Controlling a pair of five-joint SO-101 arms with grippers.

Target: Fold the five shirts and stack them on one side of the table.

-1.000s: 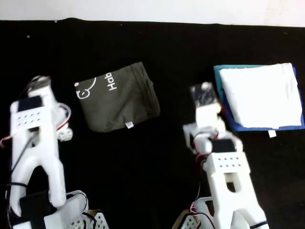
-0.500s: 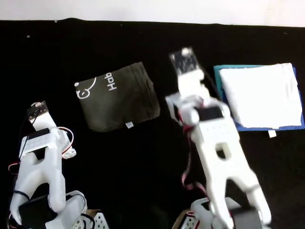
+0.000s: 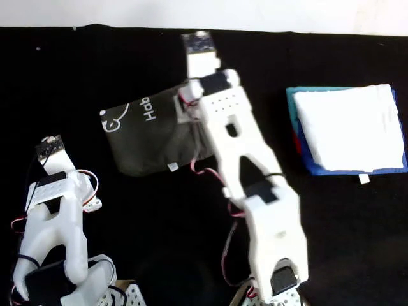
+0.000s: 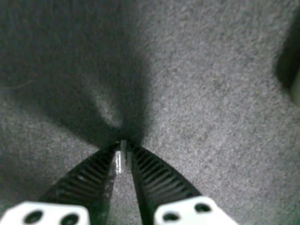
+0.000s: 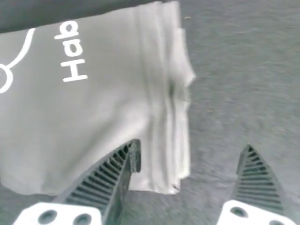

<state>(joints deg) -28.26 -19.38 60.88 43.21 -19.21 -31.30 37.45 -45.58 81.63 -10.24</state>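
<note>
The right arm [image 3: 233, 137] covers the dark shirt's [image 3: 143, 143] right edge; the white shirt [image 3: 347, 127] hides most of the shirts beneath [image 3: 319, 169].

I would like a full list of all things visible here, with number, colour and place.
dark shirt: one, olive with white print, folded, left of the table's middle.
shirt stack: one, white on top, blue, teal and red edges below, right side.
table: one, black cloth.
left gripper: one, black fingers shut, over bare cloth at the left.
right gripper: one, black fingers open, above the dark shirt's edge.
</note>
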